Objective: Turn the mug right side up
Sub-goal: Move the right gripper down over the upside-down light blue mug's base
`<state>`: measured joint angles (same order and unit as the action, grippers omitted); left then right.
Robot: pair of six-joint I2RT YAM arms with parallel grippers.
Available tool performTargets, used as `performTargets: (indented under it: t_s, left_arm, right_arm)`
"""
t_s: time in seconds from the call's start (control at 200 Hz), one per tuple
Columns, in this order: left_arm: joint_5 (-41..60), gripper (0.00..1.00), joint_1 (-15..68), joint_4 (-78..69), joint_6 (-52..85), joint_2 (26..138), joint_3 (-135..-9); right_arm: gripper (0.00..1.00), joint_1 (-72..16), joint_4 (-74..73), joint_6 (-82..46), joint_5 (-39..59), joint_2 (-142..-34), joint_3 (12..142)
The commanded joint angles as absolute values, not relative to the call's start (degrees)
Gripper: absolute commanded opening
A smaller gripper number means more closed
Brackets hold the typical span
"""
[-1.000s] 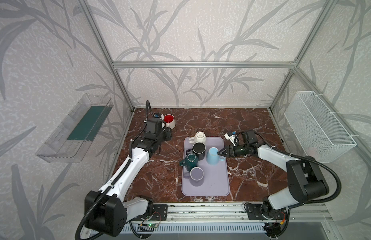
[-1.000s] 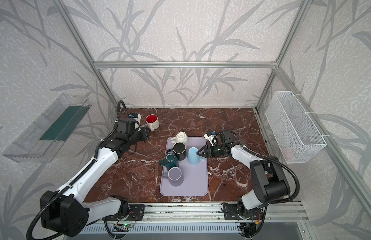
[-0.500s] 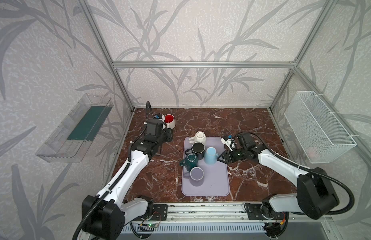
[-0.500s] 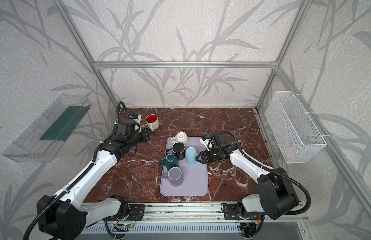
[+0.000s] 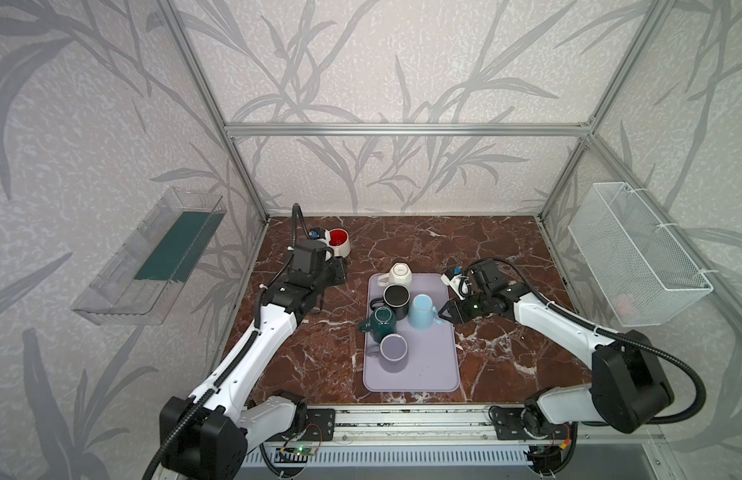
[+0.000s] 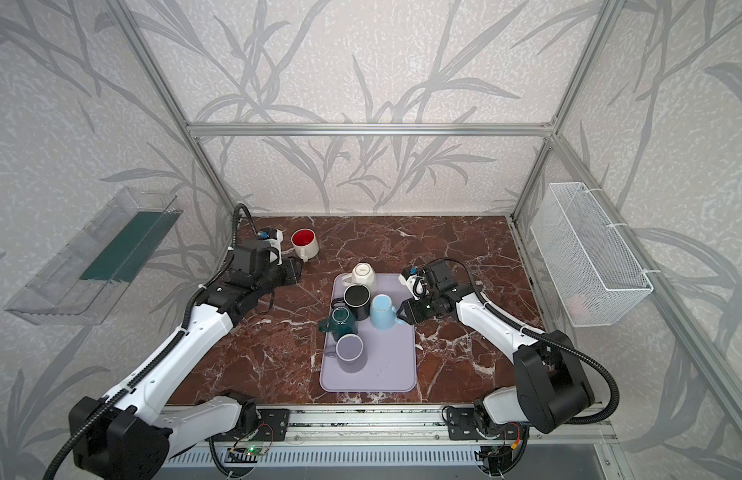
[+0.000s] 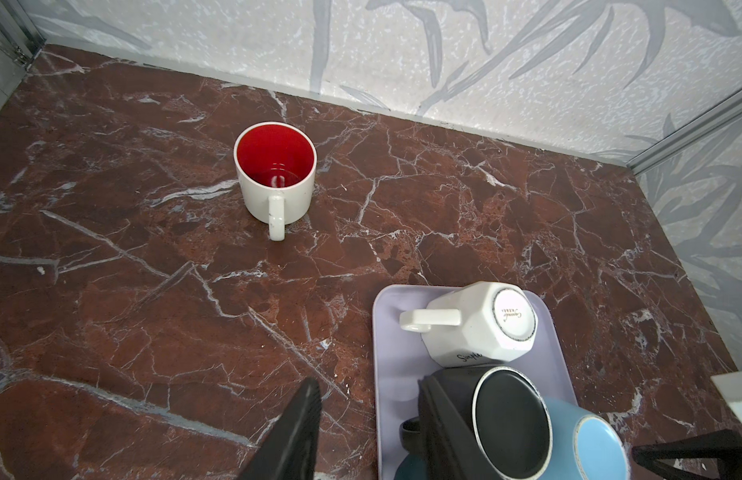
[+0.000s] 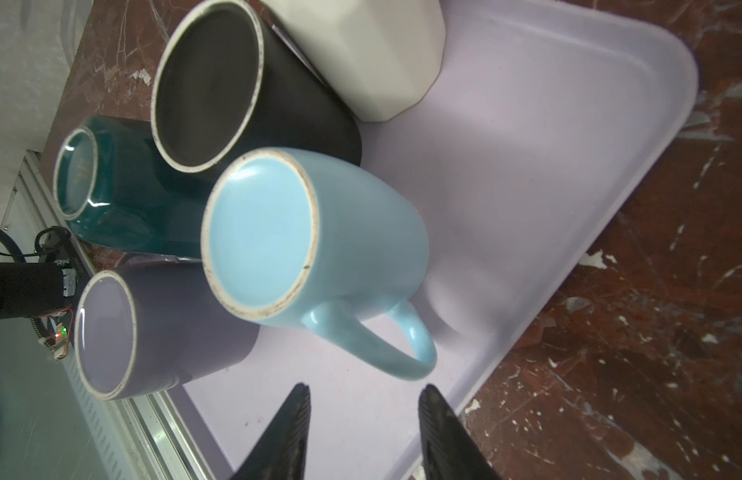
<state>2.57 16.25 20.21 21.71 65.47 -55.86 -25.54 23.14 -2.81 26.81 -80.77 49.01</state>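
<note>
- Right gripper, the nearer one, hangs spread and empty.
- Blue mug stands upside down, axis upright, handle just ahead of its fingertips.

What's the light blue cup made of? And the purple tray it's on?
The light blue mug looks like glazed ceramic: smooth and slightly shiny, with a rough, pale unglazed ring around its upturned bottom. The purple tray is probably plastic or silicone: matte, one even colour, with a softly rounded raised rim.
</note>
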Motion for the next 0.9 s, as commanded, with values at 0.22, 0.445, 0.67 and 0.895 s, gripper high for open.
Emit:
performTargets:
  t_s: [0.22,0.445,0.67,0.895]
  left_arm:
    - [1.1,0.42,16.9,21.6,22.2,64.4,-56.6]
    - [0.9,0.42,17.1,22.0,22.3,64.1,-56.5]
    - [0.8,0.42,17.3,21.9,22.4,64.2,-56.6]
    - [0.9,0.42,17.6,22.1,22.3,64.2,-56.8]
  right_arm:
    - [0.45,-32.2,28.5,0.8,12.0,-86.2,54.6]
    - [0.43,-33.8,28.5,2.1,7.6,-87.6,55.8]
    - [0.33,-34.2,27.9,2.9,9.3,-89.4,56.5]
    - [0.25,-36.6,27.6,2.7,9.7,-90.7,57.1]
